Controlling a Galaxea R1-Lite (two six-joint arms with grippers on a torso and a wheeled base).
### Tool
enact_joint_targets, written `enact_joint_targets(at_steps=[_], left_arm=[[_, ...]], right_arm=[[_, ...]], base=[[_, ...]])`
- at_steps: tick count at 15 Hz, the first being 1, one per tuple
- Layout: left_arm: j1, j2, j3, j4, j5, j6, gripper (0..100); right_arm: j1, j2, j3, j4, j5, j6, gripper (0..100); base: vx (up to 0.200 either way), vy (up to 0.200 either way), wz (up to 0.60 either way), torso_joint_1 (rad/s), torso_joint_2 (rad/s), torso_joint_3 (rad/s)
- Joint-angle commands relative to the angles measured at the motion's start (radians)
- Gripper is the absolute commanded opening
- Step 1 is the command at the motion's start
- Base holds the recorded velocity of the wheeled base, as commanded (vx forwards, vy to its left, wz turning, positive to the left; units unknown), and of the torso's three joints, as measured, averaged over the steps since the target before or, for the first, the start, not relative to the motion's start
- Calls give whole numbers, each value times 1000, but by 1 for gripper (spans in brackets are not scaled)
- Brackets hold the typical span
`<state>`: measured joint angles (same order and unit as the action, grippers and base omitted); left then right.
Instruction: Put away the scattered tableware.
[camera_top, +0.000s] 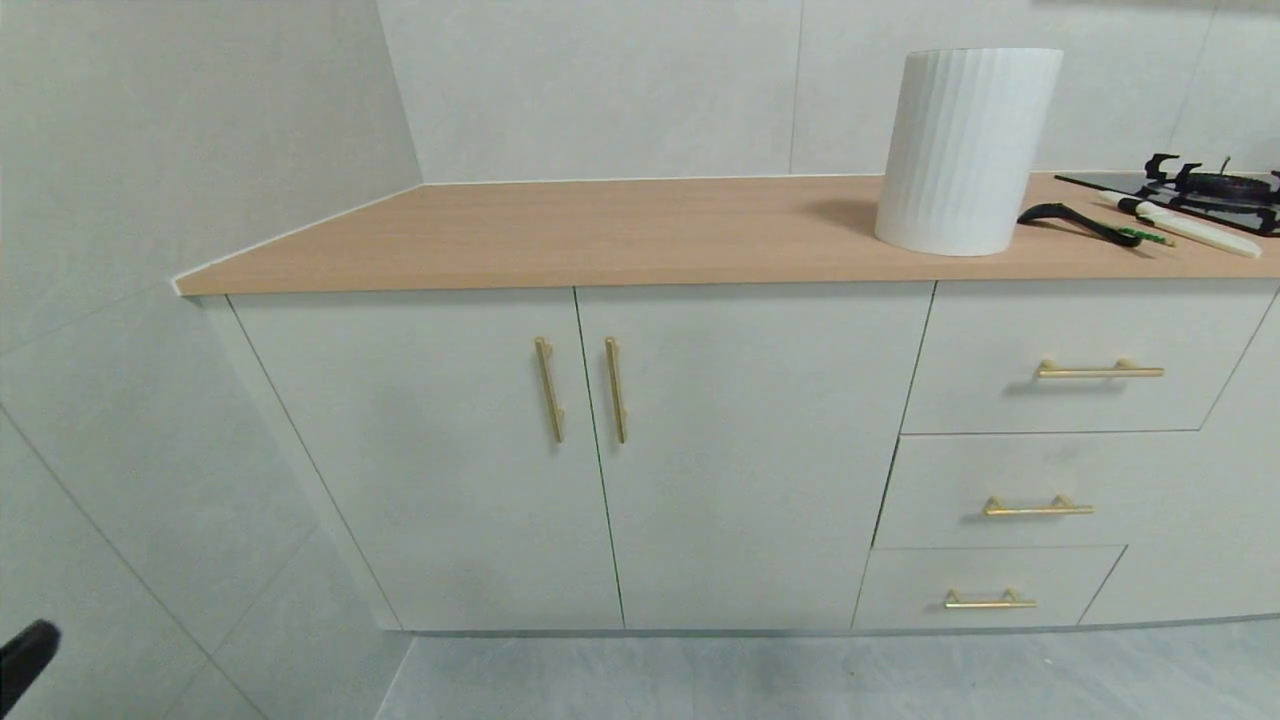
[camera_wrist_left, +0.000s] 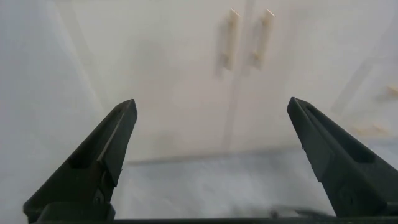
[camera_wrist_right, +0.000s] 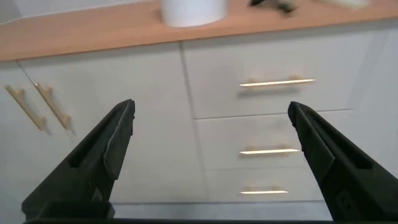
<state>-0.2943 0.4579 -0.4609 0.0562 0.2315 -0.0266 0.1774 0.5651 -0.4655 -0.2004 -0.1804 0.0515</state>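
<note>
The left gripper (camera_wrist_left: 211, 106) hangs low in front of the cabinet, its two black fingers (camera_wrist_left: 102, 155) spread wide with nothing between them, and it faces the foot of the double doors (camera_wrist_left: 186, 81) and the grey floor (camera_wrist_left: 211, 186). In the head view those two doors (camera_top: 590, 450) are shut, each with an upright gold handle (camera_top: 549, 389) near the seam where they meet. Above them runs a wooden countertop (camera_top: 560, 230), set against a pale tiled wall (camera_top: 600, 90). Toward its right end a tall white ribbed container (camera_top: 962, 150) stands upright. Just beside it, on the right, lies a black ladle (camera_top: 1080, 222), and a little farther right a long white utensil (camera_top: 1195, 228), both flat on the wood and outside the container. The white utensil lies at the edge of a black stove (camera_top: 1215, 188) at the far right. Below that part of the countertop three drawers (camera_top: 1070, 360) are stacked, all shut, each with a level gold handle (camera_top: 1099, 371). The right gripper (camera_wrist_right: 211, 106) faces these drawers (camera_wrist_right: 273, 68) from close by, its fingers (camera_wrist_right: 102, 155) likewise wide apart and gripping nothing.
</note>
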Motion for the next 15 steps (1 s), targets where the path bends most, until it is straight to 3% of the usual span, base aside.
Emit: enact_joint_targets(at_steps=[1, 4, 7, 8, 9, 10, 13, 15], left_arm=[[95, -214, 8, 77, -1, 27, 100], [172, -329, 27, 99, -3, 28, 100], [204, -360, 68, 116, 17, 27, 100], [257, -387, 99, 117, 8, 34, 100], [276, -418, 120, 119, -4, 51, 100], [296, -458, 182, 116, -31, 91, 100], [296, -458, 347, 76, 11, 96, 100], [296, -458, 442, -67, 6, 85, 100]], right_arm=[[-84, -360, 11, 188, -10, -70, 100], [-119, -485, 45, 225, -7, -111, 100], [-171, -553, 73, 240, 27, -122, 100], [-179, -565, 104, 254, 29, -127, 100], [-179, -565, 111, 254, 13, -124, 100], [-179, -565, 143, 254, -19, -121, 100], [-179, -565, 320, 246, 2, -117, 100], [-179, -565, 466, 144, 25, -114, 100]], base=[[0, 0, 0, 0, 0, 0], [0, 0, 0, 0, 0, 0], [0, 0, 0, 0, 0, 0], [0, 0, 0, 0, 0, 0], [0, 0, 0, 0, 0, 0], [0, 0, 0, 0, 0, 0], [0, 0, 0, 0, 0, 0], [0, 0, 0, 0, 0, 0]])
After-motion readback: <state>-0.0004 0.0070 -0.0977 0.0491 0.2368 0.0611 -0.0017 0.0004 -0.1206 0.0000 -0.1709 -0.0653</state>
